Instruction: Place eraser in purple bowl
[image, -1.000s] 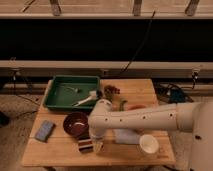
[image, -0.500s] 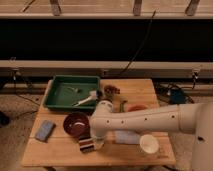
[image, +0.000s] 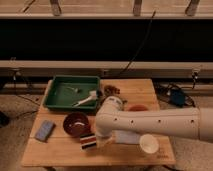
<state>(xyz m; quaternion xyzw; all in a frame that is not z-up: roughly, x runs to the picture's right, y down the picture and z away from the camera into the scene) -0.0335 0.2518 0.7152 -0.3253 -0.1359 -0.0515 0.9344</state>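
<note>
- Eraser (image: 88, 142), striped dark, white and reddish-brown, is near the front of the table (image: 60, 152), just beside the purple bowl (image: 76, 123), outside it.
- Gripper (image: 98, 141) is at the eraser's right side; whether it grips cannot be told.

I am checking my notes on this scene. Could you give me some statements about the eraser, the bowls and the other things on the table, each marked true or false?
1. The eraser lies inside the purple bowl. False: it is outside the bowl, nearer the table's front edge.
2. The gripper is low, right at the eraser. True.
3. The blue-grey sponge lies in the green tray. False: it lies on the wooden table, beside the purple bowl.
4. A white cup stands near the table's front edge. True.
</note>
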